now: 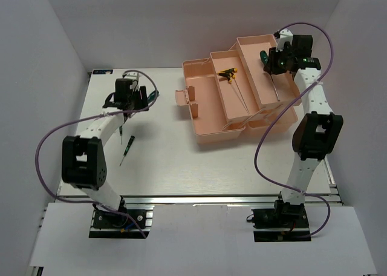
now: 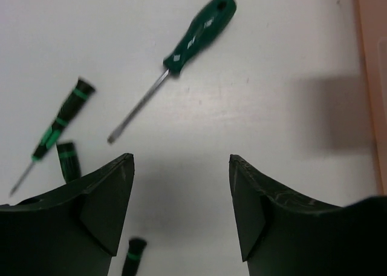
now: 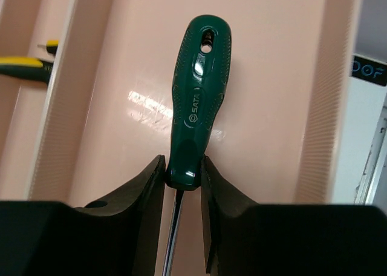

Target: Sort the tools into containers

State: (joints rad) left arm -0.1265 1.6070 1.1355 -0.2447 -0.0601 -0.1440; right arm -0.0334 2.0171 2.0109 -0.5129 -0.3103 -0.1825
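Green screwdrivers number two. The held screwdriver (image 3: 196, 88) is pinched at the neck of its handle by the right jaws, which are closed down to that width. Its handle points away over the floor of the toolbox's (image 1: 205, 118) far tray (image 1: 251, 48), and its shaft runs back between the fingers (image 3: 148, 185). Whether it touches the tray I cannot tell. The loose screwdriver (image 2: 192, 39) lies on the worktop (image 1: 175, 167) just ahead of the left jaws, blade toward them.

Small screwdrivers: the top view shows two on the worktop. One (image 1: 126, 149) lies clear near the left arm (image 1: 84, 161), and the other (image 1: 121, 131) is just beside its forearm. From the left wrist one (image 2: 57, 131) shows whole, and two more dark, green-banded stubs peep past one finger (image 2: 103, 197). Which tool those belong to I cannot tell.

Keys: two yellow-black handles (image 1: 228, 74) lie together in the middle tray (image 1: 227, 103), shafts running toward its near end.

The left arm folds back at the elbow, forearm reaching forward, wrist pointed down over the left half of the worktop. Its jaws stand wide apart and hold nothing. The right arm (image 1: 314, 131) rises from its base, bends at the elbow and stretches far and leftward, its wrist hanging over the far tray.
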